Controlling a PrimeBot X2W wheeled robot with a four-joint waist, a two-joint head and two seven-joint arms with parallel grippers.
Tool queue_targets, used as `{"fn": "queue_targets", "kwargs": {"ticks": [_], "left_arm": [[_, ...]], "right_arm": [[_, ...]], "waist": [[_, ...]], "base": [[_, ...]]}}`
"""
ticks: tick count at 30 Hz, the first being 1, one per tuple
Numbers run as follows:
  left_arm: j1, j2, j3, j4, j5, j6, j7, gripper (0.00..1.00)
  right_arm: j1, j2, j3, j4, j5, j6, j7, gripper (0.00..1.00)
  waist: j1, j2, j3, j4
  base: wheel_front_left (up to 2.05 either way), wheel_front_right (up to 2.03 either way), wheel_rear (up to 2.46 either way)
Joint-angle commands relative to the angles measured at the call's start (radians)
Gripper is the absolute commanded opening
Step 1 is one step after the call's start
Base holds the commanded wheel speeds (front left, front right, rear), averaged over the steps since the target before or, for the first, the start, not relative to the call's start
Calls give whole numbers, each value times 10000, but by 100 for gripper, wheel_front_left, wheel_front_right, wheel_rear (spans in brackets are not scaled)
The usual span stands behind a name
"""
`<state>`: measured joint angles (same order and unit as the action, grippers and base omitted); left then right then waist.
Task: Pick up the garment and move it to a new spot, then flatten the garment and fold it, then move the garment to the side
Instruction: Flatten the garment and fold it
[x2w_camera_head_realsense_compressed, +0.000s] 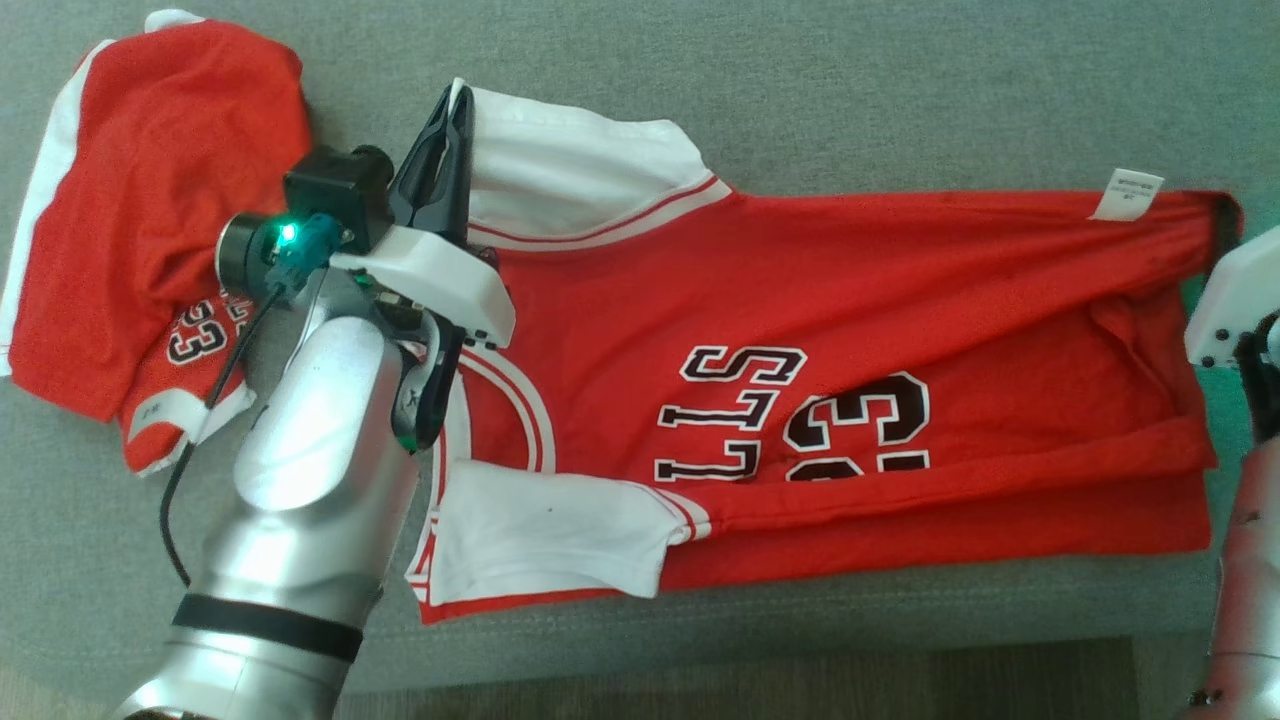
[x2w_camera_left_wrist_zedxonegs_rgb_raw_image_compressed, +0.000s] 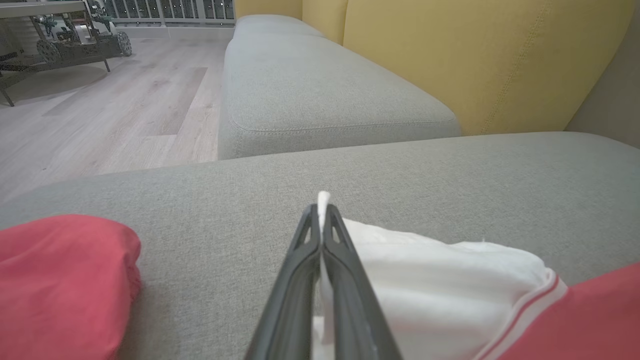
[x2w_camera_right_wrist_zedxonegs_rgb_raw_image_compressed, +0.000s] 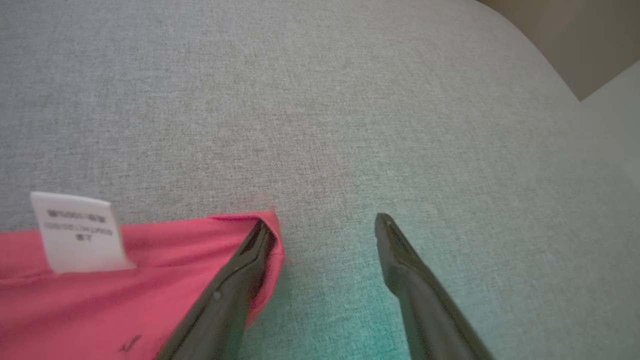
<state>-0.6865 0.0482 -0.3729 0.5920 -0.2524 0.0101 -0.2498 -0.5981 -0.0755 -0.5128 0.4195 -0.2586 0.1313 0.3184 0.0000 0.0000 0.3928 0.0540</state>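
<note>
Left claw (x2w_camera_head_realsense_compressed: 460, 95) is pinched shut on the far white sleeve (x2w_camera_head_realsense_compressed: 570, 170) of the red jersey (x2w_camera_head_realsense_compressed: 850, 290). From the left wrist view I see a bit of white cloth poking out between its two fingers. Right claw (x2w_camera_right_wrist_zedxonegs_rgb_raw_image_compressed: 322, 222) is wide open and holds nothing. One of its fingers lies on the jersey's far right corner, and the other is on bare cloth just past that corner.

Under the jersey is a grey cushion (x2w_camera_head_realsense_compressed: 900, 80), and the jersey lies spread out on it, mostly flat, with some creases near its right end. A second red garment (x2w_camera_head_realsense_compressed: 150, 200) sits bunched up just left of the jersey.

I think the jersey is light, thin and very floppy. It will sag and bunch if I grab the middle. Edges are the best places to hold: the sleeve hem and the corners at the bottom hem. It may be a little slippery, so I would pinch a good bite of cloth.

On the jersey I read a big dark "23" with white edges, upside down to me. Beside it are letters that look like "LLS"; a fold hides the rest. A white tag (x2w_camera_head_realsense_compressed: 1127, 193) sticks out near the jersey's far right edge. Its print is too blurry to read. The bunched garment also shows "23".
</note>
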Motion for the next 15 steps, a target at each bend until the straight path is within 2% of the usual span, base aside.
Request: {"fn": "queue_targets", "kwargs": {"ticks": [1,8,15], "left_arm": [[-199,187,307,-319,-53,66,-120,0],[-130,184,334,-297,-62,96,-120,0],[-89,173,349,-338,-74,97,-120,0]], "right_arm": [[22,-113,-30,-438,-50,-6,57,100],[-250,38,-576,-496,403,-6,-5,100],[-284,139,-333,-371,817,-6,12,100]], "waist": [[0,0,-52,15],[0,0,-176,45],[0,0,-226,49]], "base": [[0,0,0],[0,0,0],[0,0,0]]}}
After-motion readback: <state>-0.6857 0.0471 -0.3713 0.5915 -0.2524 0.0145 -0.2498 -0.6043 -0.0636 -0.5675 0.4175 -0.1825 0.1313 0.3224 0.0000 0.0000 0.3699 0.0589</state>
